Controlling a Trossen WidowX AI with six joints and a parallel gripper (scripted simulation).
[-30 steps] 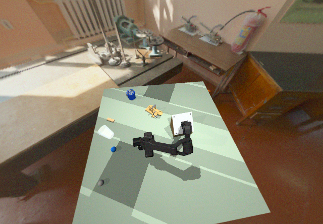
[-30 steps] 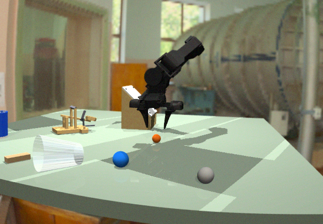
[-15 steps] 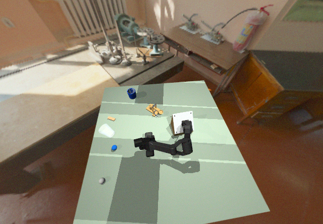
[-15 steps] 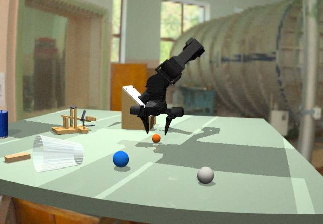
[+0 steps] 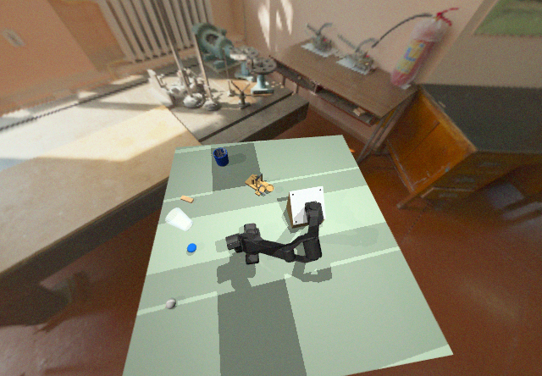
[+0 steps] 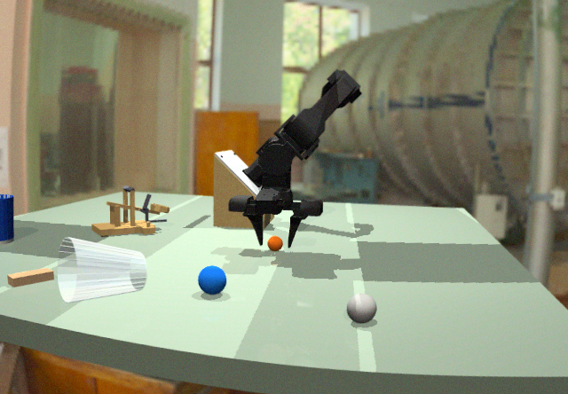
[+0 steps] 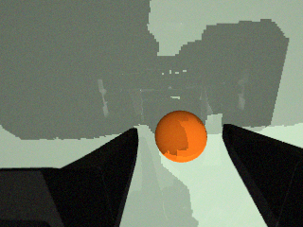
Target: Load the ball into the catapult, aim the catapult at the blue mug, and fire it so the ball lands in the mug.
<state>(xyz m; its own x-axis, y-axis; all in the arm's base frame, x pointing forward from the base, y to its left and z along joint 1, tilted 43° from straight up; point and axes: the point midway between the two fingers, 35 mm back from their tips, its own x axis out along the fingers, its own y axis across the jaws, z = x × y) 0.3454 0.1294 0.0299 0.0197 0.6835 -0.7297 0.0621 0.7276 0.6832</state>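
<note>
An orange ball (image 6: 275, 243) (image 7: 181, 136) lies on the table between the fingertips of my gripper (image 6: 275, 246) (image 7: 179, 132). The gripper is open and points down, with a gap on each side of the ball; in the top view the arm hides the ball. The wooden catapult (image 5: 260, 185) (image 6: 124, 224) stands toward the back, its cup end facing away from the mug. The blue mug (image 5: 221, 157) (image 6: 5, 217) stands upright beyond it, cut by the left edge in the exterior view. I cannot see anything in the catapult's cup.
A blue ball (image 5: 191, 247) (image 6: 212, 279) and a grey ball (image 5: 170, 303) (image 6: 361, 308) lie on the table. A clear cup (image 5: 179, 219) (image 6: 100, 269) lies on its side near a small wooden block (image 5: 187, 199) (image 6: 30, 277). A box with a sloped white top (image 5: 301, 201) (image 6: 229, 197) stands beside the arm.
</note>
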